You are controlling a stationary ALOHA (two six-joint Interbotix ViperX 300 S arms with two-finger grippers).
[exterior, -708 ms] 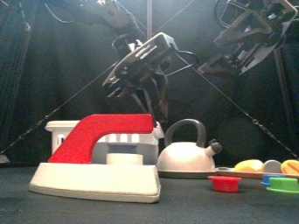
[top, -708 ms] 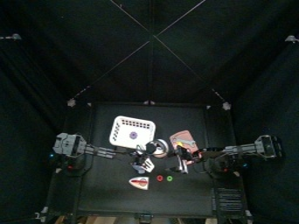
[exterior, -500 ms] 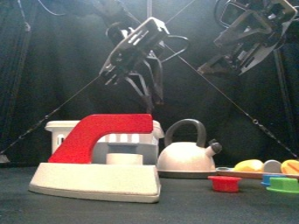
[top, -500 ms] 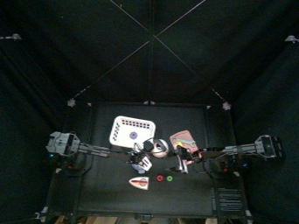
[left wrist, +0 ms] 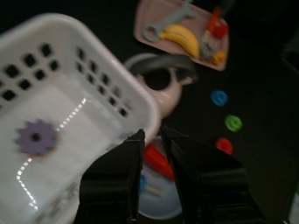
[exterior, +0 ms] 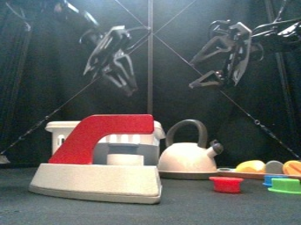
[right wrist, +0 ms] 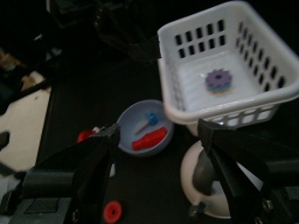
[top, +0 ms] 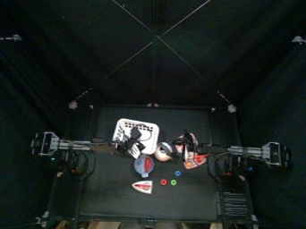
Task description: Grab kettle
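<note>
Front view: white kettle (exterior: 189, 155) upright on worktop (exterior: 177, 211), centre, just beside white basket (exterior: 70, 136), behind red-and-white iron (exterior: 100, 167). Dark arched handle on top, spout away from basket side.

Left claw (exterior: 112, 70) raised high above basket, empty, jaws nearly closed per left wrist view. Right claw (exterior: 217, 66) raised above kettle, empty, jaws wide apart.

Handling judgement: toy kettle, likely rigid, light; rounded body smooth, probably slippery. Best hold: arched handle, pinch at crown. Basket close alongside; clearance tight that side.
</note>
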